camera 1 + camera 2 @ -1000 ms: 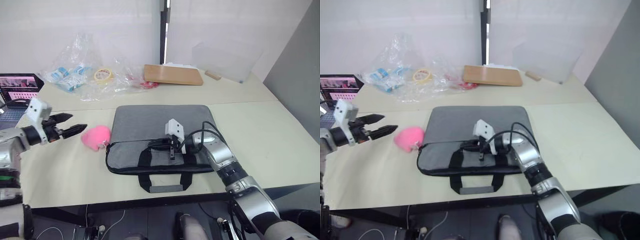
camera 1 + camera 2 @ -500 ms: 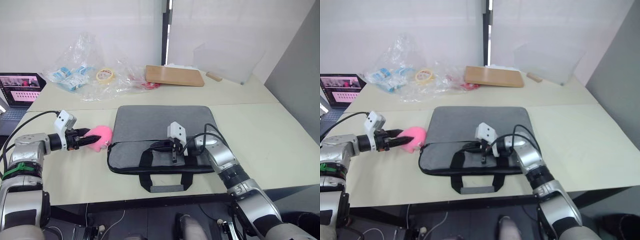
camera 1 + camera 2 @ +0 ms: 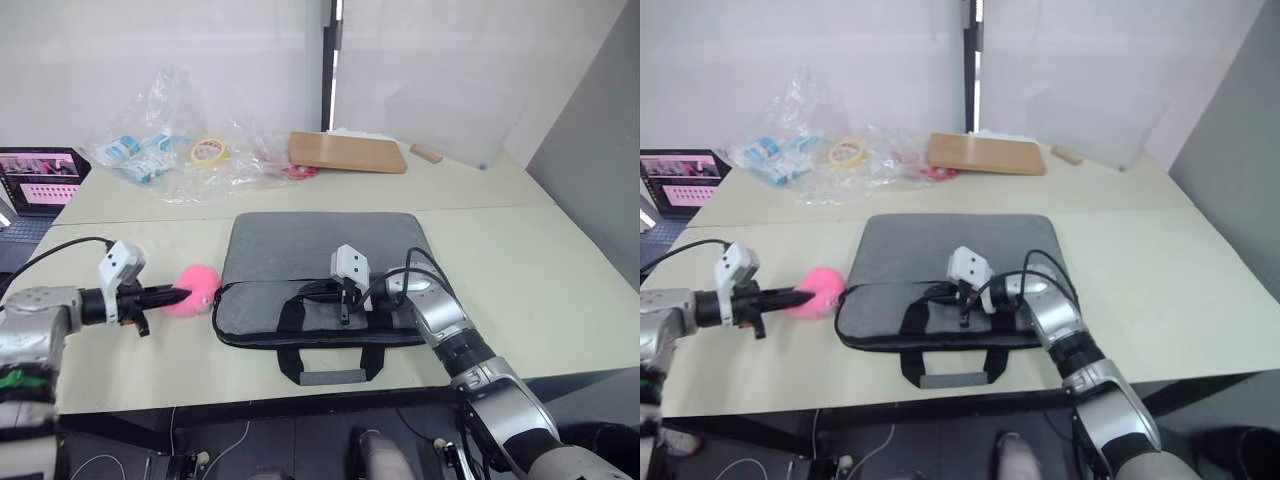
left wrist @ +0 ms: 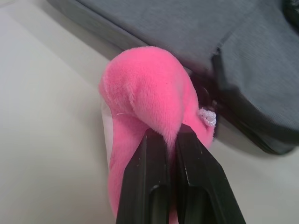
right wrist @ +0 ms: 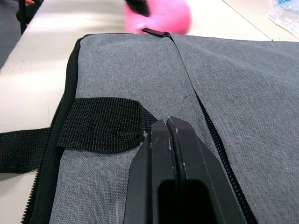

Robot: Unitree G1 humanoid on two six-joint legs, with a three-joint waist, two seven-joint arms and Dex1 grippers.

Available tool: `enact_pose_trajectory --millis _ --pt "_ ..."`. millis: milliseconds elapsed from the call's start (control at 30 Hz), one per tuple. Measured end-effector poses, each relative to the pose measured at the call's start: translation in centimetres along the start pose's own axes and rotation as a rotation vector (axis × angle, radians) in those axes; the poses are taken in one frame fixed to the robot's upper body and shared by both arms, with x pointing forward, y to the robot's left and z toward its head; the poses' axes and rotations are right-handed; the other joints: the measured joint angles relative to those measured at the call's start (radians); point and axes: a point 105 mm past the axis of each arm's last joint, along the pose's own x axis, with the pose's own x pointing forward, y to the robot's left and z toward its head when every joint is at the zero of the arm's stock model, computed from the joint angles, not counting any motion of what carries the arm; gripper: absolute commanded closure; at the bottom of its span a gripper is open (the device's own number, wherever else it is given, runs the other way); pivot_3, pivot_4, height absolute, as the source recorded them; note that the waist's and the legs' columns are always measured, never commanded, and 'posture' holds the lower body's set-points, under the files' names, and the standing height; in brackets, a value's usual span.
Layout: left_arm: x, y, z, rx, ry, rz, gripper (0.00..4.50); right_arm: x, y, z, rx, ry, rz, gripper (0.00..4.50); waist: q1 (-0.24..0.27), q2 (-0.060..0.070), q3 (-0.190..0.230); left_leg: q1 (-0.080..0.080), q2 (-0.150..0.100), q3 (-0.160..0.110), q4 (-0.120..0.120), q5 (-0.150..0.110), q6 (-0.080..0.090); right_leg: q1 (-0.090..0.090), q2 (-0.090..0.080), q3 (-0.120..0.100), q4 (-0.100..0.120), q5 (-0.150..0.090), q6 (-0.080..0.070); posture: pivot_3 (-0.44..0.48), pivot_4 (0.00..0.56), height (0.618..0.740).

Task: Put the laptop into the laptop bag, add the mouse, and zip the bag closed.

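Laptop bag (image 3: 320,265) flat grey, black zip | left claw (image 4: 168,135) pinches pink plush (image 4: 145,88) | right claw (image 5: 168,122) closed, empty

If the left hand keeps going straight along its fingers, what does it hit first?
It is already shut on the pink plush. Past that, the left hand would probably meet the bag at its zip corner.

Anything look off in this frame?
Yes: the left tool is shut on a pink plush beside the bag, not the mouse the task names. The right tool rests shut on the bag.
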Motion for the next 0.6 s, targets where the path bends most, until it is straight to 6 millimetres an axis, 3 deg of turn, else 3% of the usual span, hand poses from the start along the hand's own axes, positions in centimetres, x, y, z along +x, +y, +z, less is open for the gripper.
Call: enact_pose_trajectory --millis 133,267,467,600 --pt "-2.3 -1.9 -1.1 -0.033 0.078 -0.028 4.46 0.3 -0.2 -0.1 -0.005 0.005 -0.008 4.50 0.000 0.000 0.000 0.002 0.001 0.001 -0.002 0.000 -0.001 0.001 0.001 0.001 0.000 0.000 0.000 0.000 0.150 0.740" --pt "-3.8 -5.1 -2.0 -0.089 0.133 -0.094 4.46 0.6 -0.3 -0.1 0.000 0.005 -0.006 4.50 0.000 0.001 0.001 0.005 0.001 0.002 -0.003 -0.001 -0.002 0.003 0.004 0.002 0.000 -0.001 -0.001 0.000 0.150 0.740" --pt "-3.4 -9.7 -1.7 -0.133 0.152 -0.211 4.46 1.1 -0.2 -0.2 0.010 -0.004 -0.003 4.50 -0.001 0.001 0.000 0.011 0.005 0.004 -0.008 -0.001 -0.007 0.007 0.009 0.003 0.000 -0.003 -0.005 0.000 0.150 0.740" --pt "-3.2 -11.3 -1.8 -0.141 0.169 -0.253 4.46 1.3 -0.1 -0.1 0.012 -0.008 0.001 4.50 -0.001 0.000 0.000 0.011 0.008 0.006 -0.014 -0.001 -0.009 0.008 0.012 0.005 0.000 -0.006 -0.009 0.000 0.150 0.740"
